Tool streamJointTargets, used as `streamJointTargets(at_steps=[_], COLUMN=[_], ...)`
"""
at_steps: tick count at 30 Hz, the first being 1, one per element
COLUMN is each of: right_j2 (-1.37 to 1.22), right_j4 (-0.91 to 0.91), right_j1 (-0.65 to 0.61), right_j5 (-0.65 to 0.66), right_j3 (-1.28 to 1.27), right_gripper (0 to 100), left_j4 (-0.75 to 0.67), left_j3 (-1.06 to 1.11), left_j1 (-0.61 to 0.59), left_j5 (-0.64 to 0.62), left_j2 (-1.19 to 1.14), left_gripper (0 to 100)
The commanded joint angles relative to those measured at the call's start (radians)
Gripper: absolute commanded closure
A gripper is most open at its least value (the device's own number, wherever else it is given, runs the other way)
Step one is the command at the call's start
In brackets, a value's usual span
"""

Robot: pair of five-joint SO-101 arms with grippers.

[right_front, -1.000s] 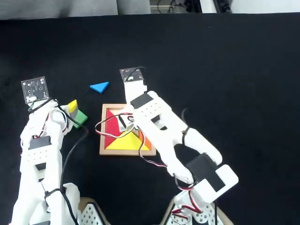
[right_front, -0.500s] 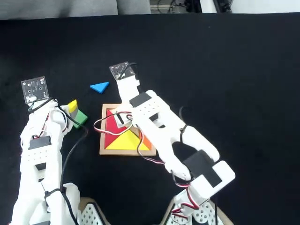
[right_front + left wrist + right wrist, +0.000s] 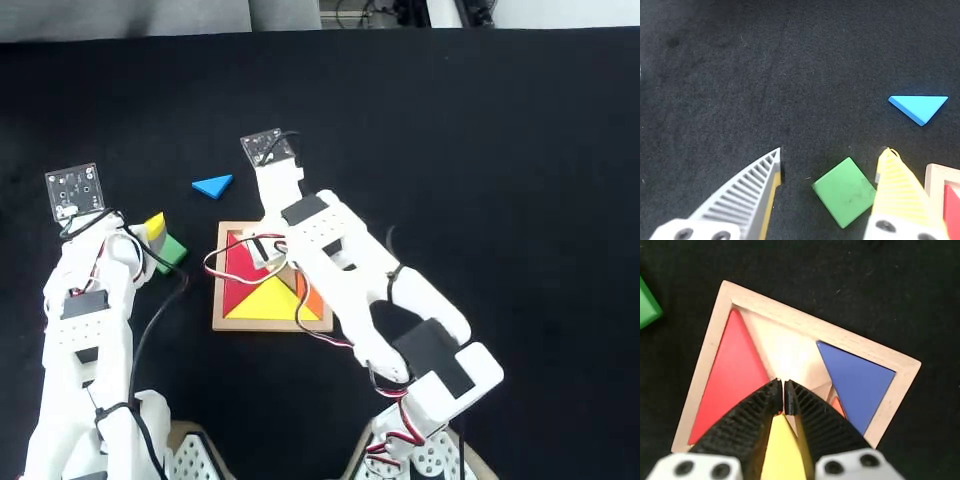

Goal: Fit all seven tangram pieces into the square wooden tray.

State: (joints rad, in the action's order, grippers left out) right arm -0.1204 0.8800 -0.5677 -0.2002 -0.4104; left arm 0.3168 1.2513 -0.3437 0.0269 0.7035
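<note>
The tray is only partly filled. A red triangle, a yellow triangle, a dark blue triangle and a sliver of an orange piece sit inside, with bare wood showing between red and blue against the far rim. The right pincer hangs over the tray's middle, pinched almost closed on nothing. The left pincer is spread wide over the desk off the tray's left side, with the green square just beside it. That square looks like the next pick, so the pincer would need to drop astride it and then turn it, since it lies cornerwise to the tray. The light blue triangle lies beyond the tray's far left corner, its long edge roughly parallel to the far rim and its apex pointing toward the tray.
</note>
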Motion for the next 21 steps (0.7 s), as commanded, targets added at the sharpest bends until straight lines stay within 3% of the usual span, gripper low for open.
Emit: streamJointTargets(at_steps=[1, 21], right_j2=[0.005, -0.107], right_j4=[-0.017, -0.029], right_j1=[0.018, 0.031], right_j5=[0.014, 0.014], right_j3=[0.033, 0.074], right_gripper=[98.7, 98.7], left_j4=[-0.023, -0.023], left_j3=[-0.019, -0.016], left_j1=[-0.005, -0.005], left_j5=[-0.006, -0.006], left_j2=[0.002, 0.002], left_gripper=[70, 70])
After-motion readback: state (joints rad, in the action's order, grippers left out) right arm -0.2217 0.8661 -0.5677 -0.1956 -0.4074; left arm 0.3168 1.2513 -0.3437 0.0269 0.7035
